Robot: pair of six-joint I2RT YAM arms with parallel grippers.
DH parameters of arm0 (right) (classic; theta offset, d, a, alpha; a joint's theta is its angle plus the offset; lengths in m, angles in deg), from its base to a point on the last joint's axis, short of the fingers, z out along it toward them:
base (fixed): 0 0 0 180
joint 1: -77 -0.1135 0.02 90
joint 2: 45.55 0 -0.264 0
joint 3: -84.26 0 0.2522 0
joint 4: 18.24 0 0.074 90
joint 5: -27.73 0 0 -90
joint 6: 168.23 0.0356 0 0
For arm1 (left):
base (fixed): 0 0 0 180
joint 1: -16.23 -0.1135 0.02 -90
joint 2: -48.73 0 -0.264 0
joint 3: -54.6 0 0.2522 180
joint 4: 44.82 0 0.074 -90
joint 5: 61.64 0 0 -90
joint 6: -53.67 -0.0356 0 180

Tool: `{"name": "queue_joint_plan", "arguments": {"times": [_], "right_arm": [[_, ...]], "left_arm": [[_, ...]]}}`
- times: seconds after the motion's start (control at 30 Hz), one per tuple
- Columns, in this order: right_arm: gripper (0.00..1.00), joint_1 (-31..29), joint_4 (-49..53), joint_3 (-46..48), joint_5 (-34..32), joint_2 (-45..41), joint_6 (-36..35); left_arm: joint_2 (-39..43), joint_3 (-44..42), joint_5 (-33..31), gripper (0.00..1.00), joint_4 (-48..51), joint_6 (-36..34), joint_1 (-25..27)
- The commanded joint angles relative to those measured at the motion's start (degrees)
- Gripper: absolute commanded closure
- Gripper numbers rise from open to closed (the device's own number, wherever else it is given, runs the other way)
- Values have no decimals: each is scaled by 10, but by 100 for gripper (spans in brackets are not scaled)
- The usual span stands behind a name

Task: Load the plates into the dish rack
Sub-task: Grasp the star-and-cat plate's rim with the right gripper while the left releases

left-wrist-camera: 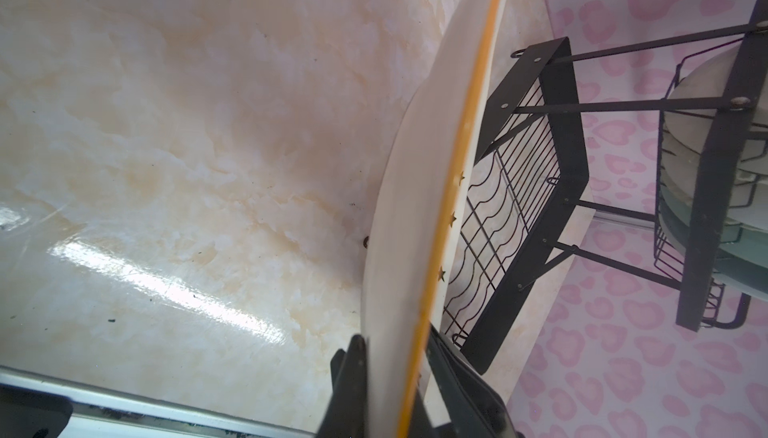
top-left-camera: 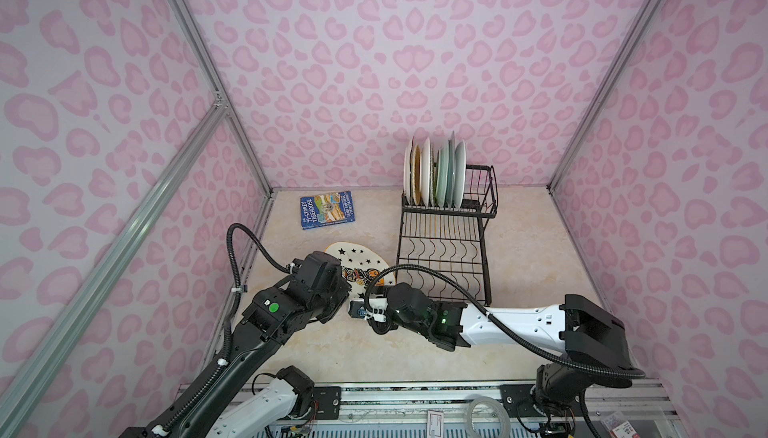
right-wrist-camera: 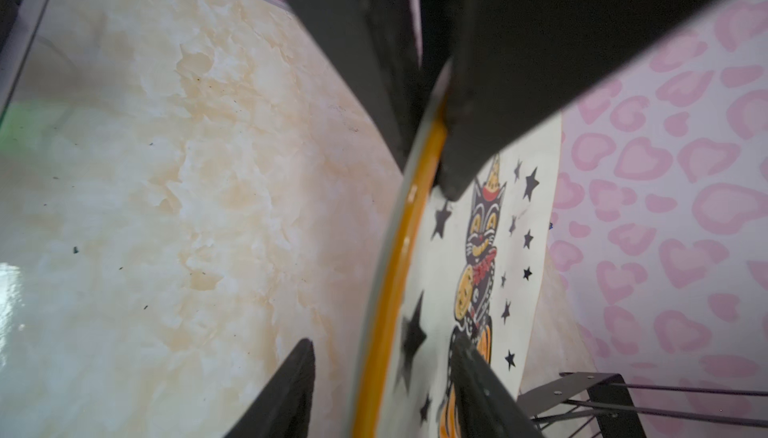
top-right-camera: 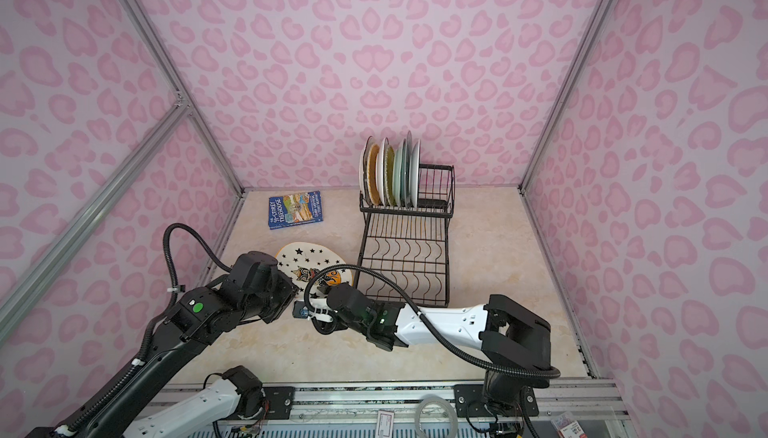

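Left gripper (left-wrist-camera: 395,340) is clamped tight on the rim of the Halloween cat plate (top-left-camera: 353,254), which is tilted up just beside the lower tray of the dish rack (top-left-camera: 444,244). Right gripper (right-wrist-camera: 382,344) straddles that orange rim, jaws apart with a gap showing. The other plates (top-left-camera: 434,174) stand upright in the top basket.

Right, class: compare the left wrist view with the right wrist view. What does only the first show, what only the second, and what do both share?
Only the left wrist view: racked plates standing in the raised basket, and the wavy dividers. Only the right wrist view: the cat printed on the held plate, and the right gripper open astride its orange rim. Both: the held plate clamped by the shut left gripper, part of the dish rack, the marble tabletop, the pink wall.
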Motion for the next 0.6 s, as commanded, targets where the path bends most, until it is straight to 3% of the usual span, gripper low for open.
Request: {"name": "queue_joint_plan", "arguments": {"times": [0.0,0.27,0.43,0.5,0.57], "right_arm": [[54,-2,-29,-7,-30,11,19],[100,-15,-63,4,-66,4,41],[100,-20,-57,-9,-87,3,29],[100,-21,-42,-16,-92,1,29],[100,-22,-37,-17,-107,-5,31]], "left_arm": [[2,16,-17,97,-36,13,4],[-14,49,-22,97,-23,13,35],[0,42,-26,95,-20,18,36],[8,37,-23,87,-27,18,37],[16,35,-20,71,-32,12,36]]}}
